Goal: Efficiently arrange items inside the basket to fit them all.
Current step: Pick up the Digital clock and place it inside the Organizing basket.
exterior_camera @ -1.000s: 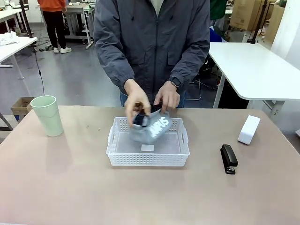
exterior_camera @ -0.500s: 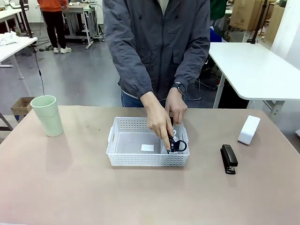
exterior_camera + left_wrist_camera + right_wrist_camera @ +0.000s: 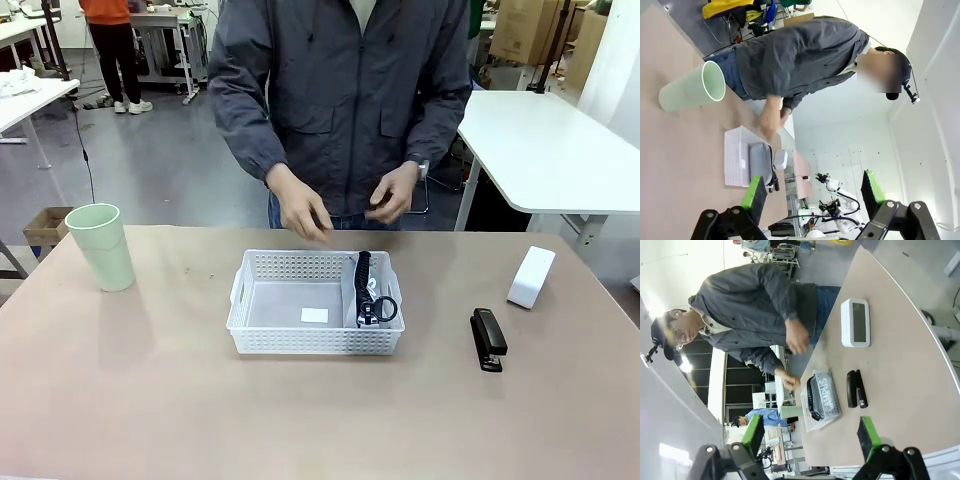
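1. Both claws gape wide with nothing between the pads: left gripper (image 3: 812, 192), right gripper (image 3: 811, 435).
2. The grey "CAMPUS" pouch (image 3: 366, 292) is in the white lattice basket (image 3: 300, 342). It stands on edge along the right wall, black strap looped at the near end.
3. The rest of the basket floor is bare apart from a small white label (image 3: 314, 315).
4. The black stapler (image 3: 487, 338) lies flat on the table (image 3: 300, 420), right of the basket. The white box (image 3: 531, 276) is just beyond it. The pale green cup (image 3: 100, 246) stands upright, well off to the left.
5. The person's hands (image 3: 300, 212) hover above the far rim, apart from the basket.
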`<state>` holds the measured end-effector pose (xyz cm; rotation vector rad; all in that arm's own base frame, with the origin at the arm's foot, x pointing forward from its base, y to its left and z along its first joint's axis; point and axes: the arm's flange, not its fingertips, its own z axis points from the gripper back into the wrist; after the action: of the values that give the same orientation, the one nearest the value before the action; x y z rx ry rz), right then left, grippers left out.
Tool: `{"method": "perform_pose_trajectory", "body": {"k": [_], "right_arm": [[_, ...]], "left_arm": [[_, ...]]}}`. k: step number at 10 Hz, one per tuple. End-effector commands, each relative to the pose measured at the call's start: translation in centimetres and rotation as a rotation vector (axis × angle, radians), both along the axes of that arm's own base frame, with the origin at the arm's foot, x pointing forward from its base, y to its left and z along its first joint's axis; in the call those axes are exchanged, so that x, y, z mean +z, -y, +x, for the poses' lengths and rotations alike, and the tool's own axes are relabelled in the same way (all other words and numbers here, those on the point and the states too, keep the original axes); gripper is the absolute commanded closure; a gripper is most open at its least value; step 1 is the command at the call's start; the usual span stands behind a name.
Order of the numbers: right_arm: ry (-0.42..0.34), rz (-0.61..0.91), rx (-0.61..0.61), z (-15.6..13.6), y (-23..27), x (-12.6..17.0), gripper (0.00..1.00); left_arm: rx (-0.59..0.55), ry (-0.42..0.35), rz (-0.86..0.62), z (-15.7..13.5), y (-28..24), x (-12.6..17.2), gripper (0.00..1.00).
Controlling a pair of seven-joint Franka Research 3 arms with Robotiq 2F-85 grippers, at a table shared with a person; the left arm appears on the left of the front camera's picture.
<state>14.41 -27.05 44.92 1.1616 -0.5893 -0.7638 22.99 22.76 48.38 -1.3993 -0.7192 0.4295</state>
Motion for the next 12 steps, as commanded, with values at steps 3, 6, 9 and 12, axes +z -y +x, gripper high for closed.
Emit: {"method": "perform_pose_trajectory", "body": {"k": [3, 6, 9, 12], "right_arm": [[-0.092, -0.084, -0.045, 1.7, -1.6, 1.2, 0.00], [-0.258, -0.267, -0.016, 8.1, -6.9, 4.0, 0.00], [-0.413, -0.494, 0.032, 14.5, -14.8, 4.1, 0.00], [-0.614, -0.729, 0.008, 20.0, -23.2, 2.5, 0.00]], "left_arm": [[-0.002, 0.020, -0.006, 0.0, -0.2, 0.2, 0.00], [-0.002, 0.020, -0.006, 0.0, -0.2, 0.2, 0.00], [-0.002, 0.020, -0.006, 0.0, -0.2, 0.2, 0.00], [-0.002, 0.020, -0.006, 0.0, -0.2, 0.2, 0.00]]}}
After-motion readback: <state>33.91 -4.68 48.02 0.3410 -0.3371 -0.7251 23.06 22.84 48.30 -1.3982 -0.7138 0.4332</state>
